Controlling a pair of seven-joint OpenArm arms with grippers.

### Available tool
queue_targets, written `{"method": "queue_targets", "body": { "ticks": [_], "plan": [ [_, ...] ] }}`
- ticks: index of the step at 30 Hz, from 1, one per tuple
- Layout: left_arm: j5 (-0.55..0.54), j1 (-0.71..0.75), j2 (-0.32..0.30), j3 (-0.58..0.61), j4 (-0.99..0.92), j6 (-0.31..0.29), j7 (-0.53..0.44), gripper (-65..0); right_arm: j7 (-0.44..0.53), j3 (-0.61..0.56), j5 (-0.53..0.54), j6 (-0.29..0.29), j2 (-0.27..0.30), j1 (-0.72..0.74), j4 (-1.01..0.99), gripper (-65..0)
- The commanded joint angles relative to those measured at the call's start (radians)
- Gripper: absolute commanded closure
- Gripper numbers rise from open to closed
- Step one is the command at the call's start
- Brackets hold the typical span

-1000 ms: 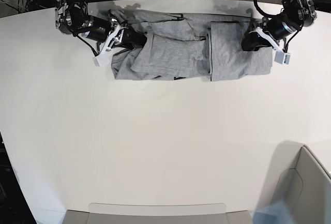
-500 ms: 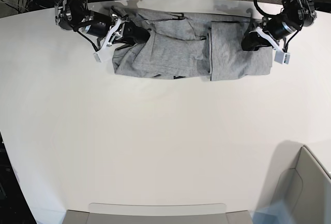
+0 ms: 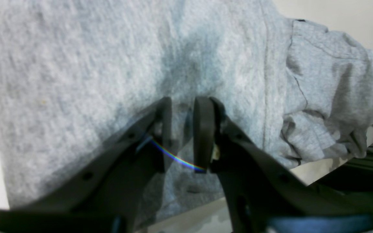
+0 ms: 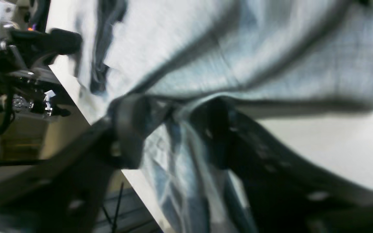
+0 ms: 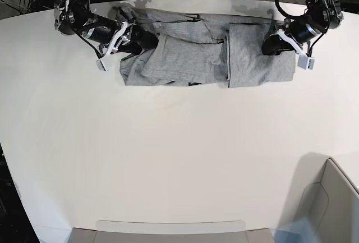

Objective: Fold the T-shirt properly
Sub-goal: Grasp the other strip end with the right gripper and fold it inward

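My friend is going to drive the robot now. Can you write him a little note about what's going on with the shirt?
Left pincer: nearly shut, tips hovering over the flat, folded end of the T-shirt; it holds no cloth.
Right pincer: opening over a bunch of cloth at the rumpled end; that view is blurred.
The T-shirt lies across the far edge of the table, between the two arms.
Done: the left arm's end is folded into a neat panel.
Left: the right arm's end is crumpled and needs smoothing and folding over, then a final fold.
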Motion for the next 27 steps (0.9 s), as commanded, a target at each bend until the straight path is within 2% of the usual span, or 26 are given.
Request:
{"method": "queue_targets", "body": {
  "ticks": [1,4,7,12,18,27],
  "plan": [
    [-0.016,-0.004,-0.012,-0.003,0.015,-0.009,-0.013,-11.8,0.015,-0.001,0.033,0.053,0.016,0.001,0.031,-38.1],
    [-0.016,-0.004,-0.012,-0.003,0.015,-0.009,-0.013,-11.8,0.015,0.007,0.03,0.072,0.016,0.001,0.049,-43.8],
    [-0.016,-0.004,-0.012,-0.003,0.015,-0.009,-0.013,-11.8,0.017,0.009,0.029,0.072,0.014,-0.001,0.034,-46.3],
    [-0.016,-0.002,-0.012,-0.003,0.015,-0.009,-0.013,-11.8,0.055,0.022,0.035,0.078,-0.009,-0.027,0.008,-46.5],
    [-0.016,-0.002,-0.012,-0.003,0.012,-0.009,-0.013,-11.8,0.066,0.137,0.035,0.075,-0.036,-0.038,0.008,-46.5],
    [-0.017,-0.005,-0.011,-0.003,-0.087,-0.009,-0.013,-11.7,0.066,0.14,0.029,0.075,-0.035,0.014,-0.043,-46.5]
  ]
}}
